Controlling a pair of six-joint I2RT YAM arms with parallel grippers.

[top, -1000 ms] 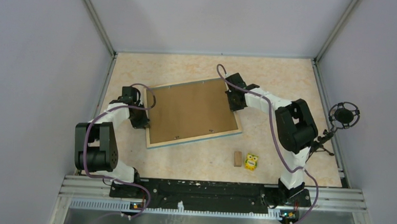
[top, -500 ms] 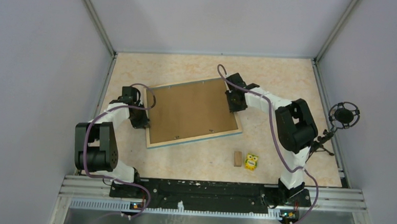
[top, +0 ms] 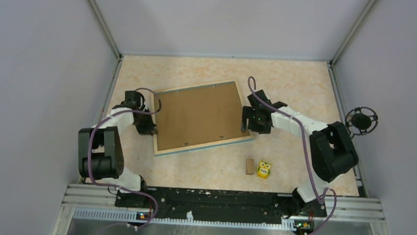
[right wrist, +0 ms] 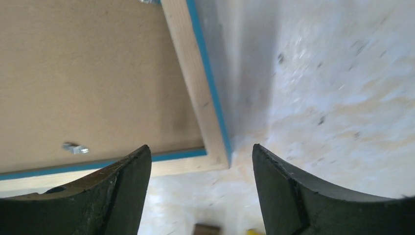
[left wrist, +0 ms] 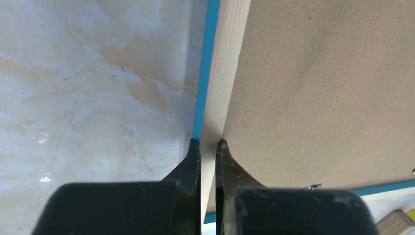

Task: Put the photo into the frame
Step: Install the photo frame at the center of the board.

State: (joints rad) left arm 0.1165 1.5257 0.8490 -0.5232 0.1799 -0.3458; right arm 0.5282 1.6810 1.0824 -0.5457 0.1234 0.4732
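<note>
One frame [top: 194,145] (brown backing board [top: 198,117] up), left end effector [left wrist: 208,143] pinched on its rail, right end effector [right wrist: 200,152] splayed, empty.

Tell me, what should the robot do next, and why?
Probably open the left pincer and let go of the frame: it pinches the wooden rim, while the right pincer hangs open by the near corner, and the brown backing board sits inside.

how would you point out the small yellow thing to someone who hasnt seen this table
Find the big frame lying brown back up in the middle of the table. Just off its near right corner, two small things sit side by side. The yellow toy is the right one, bright yellow beside a plain brown block.
</note>
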